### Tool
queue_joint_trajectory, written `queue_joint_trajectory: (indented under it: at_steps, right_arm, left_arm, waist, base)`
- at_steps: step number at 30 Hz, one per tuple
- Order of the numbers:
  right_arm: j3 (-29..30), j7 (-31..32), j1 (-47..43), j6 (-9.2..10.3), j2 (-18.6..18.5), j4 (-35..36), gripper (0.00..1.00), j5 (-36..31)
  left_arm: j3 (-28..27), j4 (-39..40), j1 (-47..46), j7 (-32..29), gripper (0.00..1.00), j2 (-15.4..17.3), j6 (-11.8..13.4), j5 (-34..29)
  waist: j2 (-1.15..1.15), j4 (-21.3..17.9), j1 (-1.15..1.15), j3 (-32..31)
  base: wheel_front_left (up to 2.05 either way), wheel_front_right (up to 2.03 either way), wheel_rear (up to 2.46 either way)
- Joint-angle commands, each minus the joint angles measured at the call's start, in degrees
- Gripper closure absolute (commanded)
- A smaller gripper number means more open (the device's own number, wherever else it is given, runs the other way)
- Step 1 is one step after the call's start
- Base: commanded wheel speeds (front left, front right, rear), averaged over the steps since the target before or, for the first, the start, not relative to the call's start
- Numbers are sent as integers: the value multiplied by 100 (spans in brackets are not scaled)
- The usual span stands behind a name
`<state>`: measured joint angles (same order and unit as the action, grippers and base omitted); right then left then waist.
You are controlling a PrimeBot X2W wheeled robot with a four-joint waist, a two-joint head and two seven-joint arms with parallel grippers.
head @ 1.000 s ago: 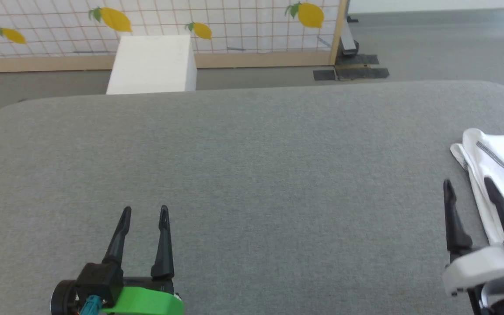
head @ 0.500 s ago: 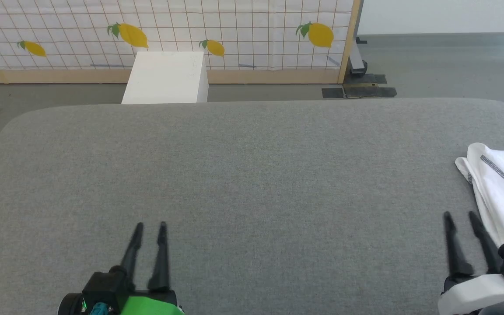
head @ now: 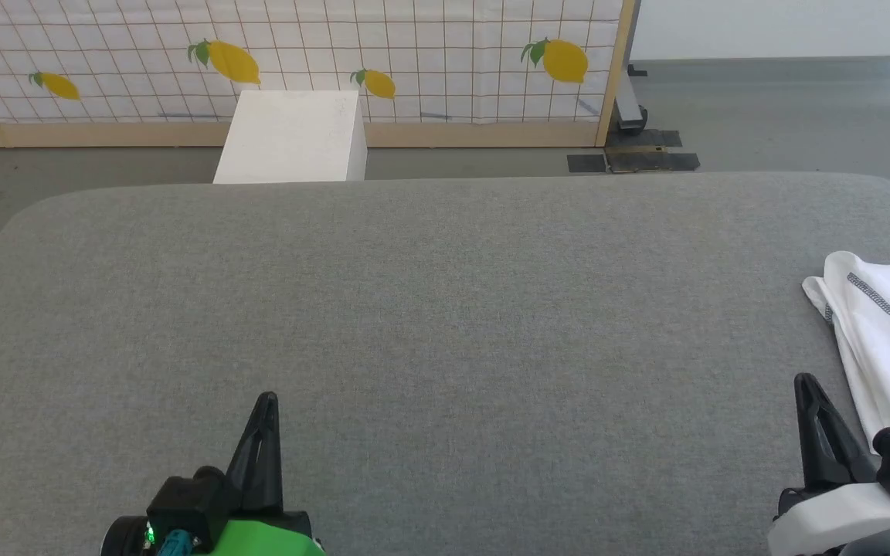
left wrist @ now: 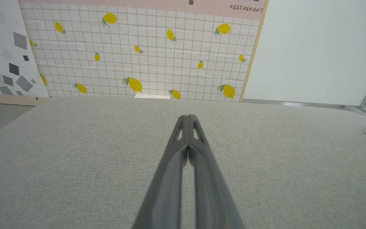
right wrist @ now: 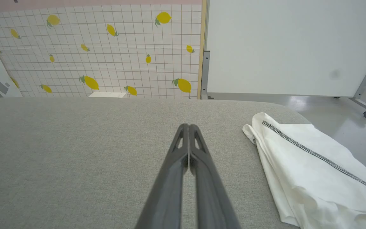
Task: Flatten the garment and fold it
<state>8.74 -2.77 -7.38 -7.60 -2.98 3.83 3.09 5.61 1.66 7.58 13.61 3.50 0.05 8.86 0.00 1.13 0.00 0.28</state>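
Out past the far edge, one white box (head: 290,135) against a lemon-print panel (head: 414,46), well clear of both arms. One garment (head: 889,332), bunched white with a grey zigzag seam, lying at the right edge of the grey fabric surface (head: 445,309), just beside the right pincer (head: 803,380) but apart. Two pincers, left pincer (head: 266,398) down near-left, each pressed together; grey floor (head: 800,100) and a whiteboard (right wrist: 284,47) beyond.
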Motion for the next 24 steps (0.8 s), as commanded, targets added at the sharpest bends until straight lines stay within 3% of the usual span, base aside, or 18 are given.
queue_joint_trajectory:
  at_steps: [1,24]
  right_arm:
    - [-39,11,68,1,1,-22,100,-26]
    - [-208,65,204,3,3,-95,100,-83]
  left_arm:
    - [-35,-16,-68,-45,100,-6,-1,-61]
    - [-142,-46,-208,-312,100,-18,-1,-228]
  waist:
    - [0,-2,0,0]
    - [0,-24,0,-6]
  base:
    - [0,0,0]
    - [0,0,0]
